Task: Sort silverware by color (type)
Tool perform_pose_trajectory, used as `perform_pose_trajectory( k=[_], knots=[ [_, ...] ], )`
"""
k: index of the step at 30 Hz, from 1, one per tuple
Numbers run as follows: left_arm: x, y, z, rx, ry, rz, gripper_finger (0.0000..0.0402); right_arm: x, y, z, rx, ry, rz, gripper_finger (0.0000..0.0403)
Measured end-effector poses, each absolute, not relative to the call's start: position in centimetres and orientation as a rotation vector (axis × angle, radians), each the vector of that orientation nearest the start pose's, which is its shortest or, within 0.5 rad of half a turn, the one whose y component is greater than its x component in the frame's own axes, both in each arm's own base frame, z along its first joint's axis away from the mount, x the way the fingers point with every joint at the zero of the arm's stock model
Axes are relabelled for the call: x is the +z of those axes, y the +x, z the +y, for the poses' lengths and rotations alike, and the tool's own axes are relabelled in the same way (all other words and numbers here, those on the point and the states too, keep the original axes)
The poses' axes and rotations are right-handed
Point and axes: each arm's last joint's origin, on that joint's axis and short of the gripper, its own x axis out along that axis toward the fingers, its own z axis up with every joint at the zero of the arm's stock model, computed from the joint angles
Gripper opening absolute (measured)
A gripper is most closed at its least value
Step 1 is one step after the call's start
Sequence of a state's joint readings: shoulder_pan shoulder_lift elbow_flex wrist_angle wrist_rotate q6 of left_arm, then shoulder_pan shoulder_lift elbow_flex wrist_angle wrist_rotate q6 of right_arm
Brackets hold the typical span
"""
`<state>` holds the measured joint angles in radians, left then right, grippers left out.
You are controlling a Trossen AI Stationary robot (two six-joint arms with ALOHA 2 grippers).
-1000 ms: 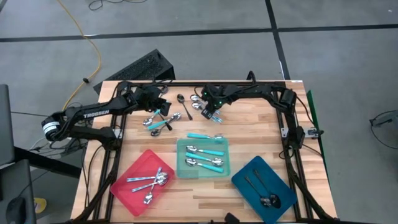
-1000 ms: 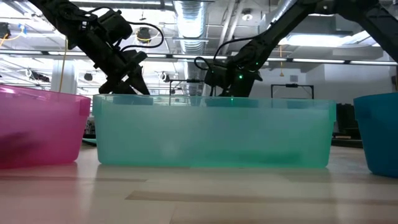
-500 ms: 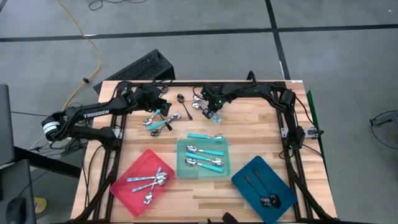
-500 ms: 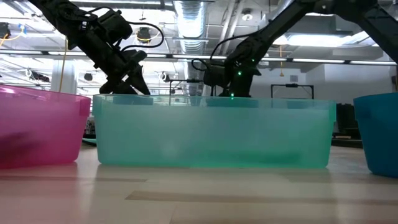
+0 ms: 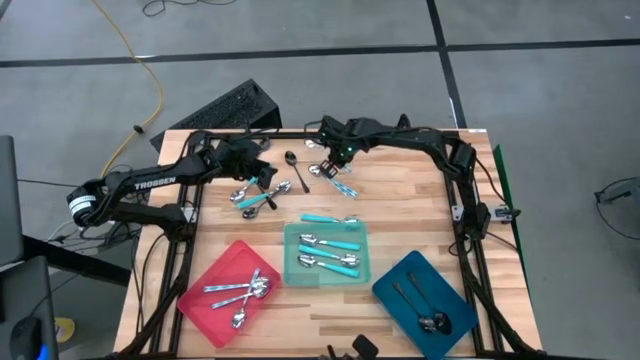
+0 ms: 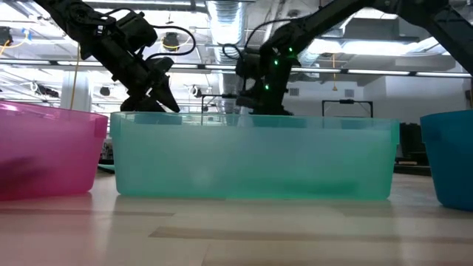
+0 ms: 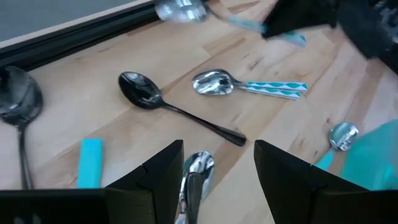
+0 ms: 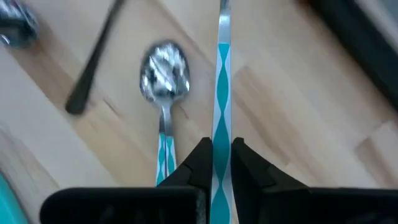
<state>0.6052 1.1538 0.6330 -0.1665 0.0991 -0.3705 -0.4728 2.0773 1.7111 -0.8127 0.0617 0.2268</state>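
Silverware lies loose at the table's far middle: a black spoon [image 7: 146,94], a turquoise-handled spoon [image 7: 249,86] and shiny silver spoons [image 5: 250,195]. My right gripper [image 5: 336,158] is shut on another turquoise-handled spoon [image 8: 221,81], above a turquoise-handled spoon lying flat [image 8: 164,74]. My left gripper [image 7: 217,180] hangs open over the loose pile, a silver spoon [image 7: 198,168] below its gap. Sorted spoons lie in the red tray [image 5: 205,312], the teal tray [image 5: 290,268] and the blue tray [image 5: 395,278]. My right gripper pinches the spoon's turquoise handle [image 8: 221,124] between its two fingers, which slant steeply down from above. The handle runs along the fingers and out past their tips. The silver neck [image 8: 224,7] leaves the frame, so the bowl end is out of view.
A dark frame rail [image 5: 300,133] runs along the table's far edge, with side rails at left and right. One turquoise-handled spoon [image 5: 330,218] lies just beyond the teal tray. Bare wood shows at the table's right [image 5: 410,215].
My right gripper has shut on the turquoise-handled spoon's handle and risen, drawing a little toward the far edge; the spoon has come up off the table with it. My left gripper has kept its place, open.
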Motion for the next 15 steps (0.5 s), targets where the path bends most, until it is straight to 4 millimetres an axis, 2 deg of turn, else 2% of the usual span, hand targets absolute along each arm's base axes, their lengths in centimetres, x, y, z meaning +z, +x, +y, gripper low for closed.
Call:
perform_pose_trajectory(
  k=[7,15],
  knots=[
    [21.4,19.1,12.8,0.576,-0.596,0.56,0.0181,25.3,39.1,-20.4,-0.639,0.382,1.071,0.0057],
    [21.4,19.1,12.8,0.567,-0.589,0.563,0.0181,28.3,39.4,-19.9,-0.71,0.316,1.045,0.0057]
  ],
)
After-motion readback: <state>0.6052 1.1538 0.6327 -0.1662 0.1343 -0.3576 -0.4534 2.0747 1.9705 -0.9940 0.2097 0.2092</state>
